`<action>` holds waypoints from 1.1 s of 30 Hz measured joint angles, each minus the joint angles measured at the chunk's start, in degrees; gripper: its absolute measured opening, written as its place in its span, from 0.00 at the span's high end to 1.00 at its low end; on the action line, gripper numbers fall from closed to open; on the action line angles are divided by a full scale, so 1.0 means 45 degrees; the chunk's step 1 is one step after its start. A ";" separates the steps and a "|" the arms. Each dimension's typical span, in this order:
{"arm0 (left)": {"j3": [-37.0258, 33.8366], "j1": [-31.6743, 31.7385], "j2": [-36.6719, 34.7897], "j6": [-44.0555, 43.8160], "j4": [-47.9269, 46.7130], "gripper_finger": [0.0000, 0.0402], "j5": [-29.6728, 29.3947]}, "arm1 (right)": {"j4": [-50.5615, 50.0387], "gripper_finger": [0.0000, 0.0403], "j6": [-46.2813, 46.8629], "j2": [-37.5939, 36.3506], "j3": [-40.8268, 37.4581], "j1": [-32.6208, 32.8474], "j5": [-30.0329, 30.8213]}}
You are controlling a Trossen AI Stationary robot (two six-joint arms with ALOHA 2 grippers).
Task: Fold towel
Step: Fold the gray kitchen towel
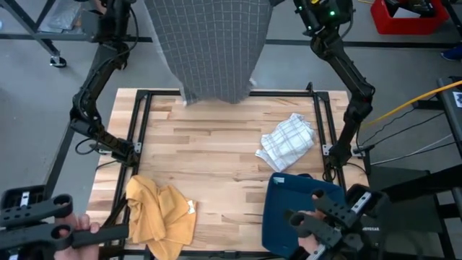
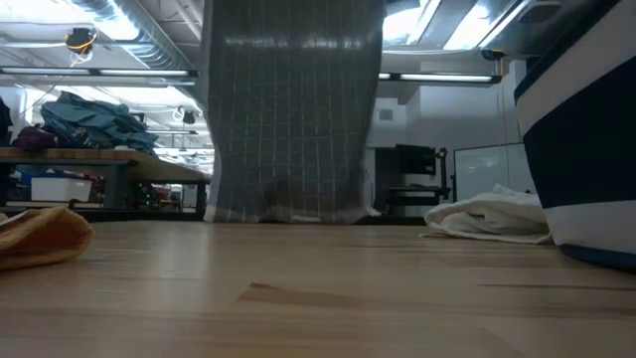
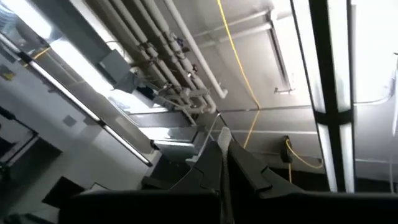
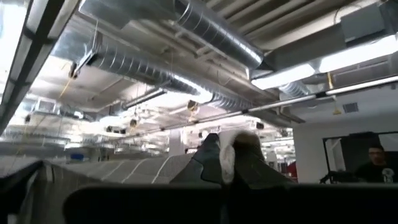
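Now my left pincer (image 3: 222,155) and right pincer (image 4: 227,158) are both pinched tight on the grey towel (image 1: 213,47), hanging at twelve o'clock over the worktop (image 1: 216,152), so next I should lay it down flat.

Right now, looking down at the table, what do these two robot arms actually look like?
Both arms are dark, nearly black, built of slim jointed segments with black cables running alongside. The left arm rises along the table's left edge, the right arm along its right, with small green lights glowing near its top. In the wrist views, each end effector shows two dark, tapered fingers.
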 joint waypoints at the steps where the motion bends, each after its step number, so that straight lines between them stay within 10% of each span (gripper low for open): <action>1: 0.0070 -0.0005 0.0000 0.0103 0.0007 1.00 0.0144 | -0.0062 1.00 0.0012 0.0000 0.0000 -0.0070 -0.0138; 33: 0.0872 0.0092 -0.0110 0.0194 -0.0284 1.00 0.5817 | -0.5091 1.00 0.0420 -0.1710 0.0024 -0.1306 -0.2778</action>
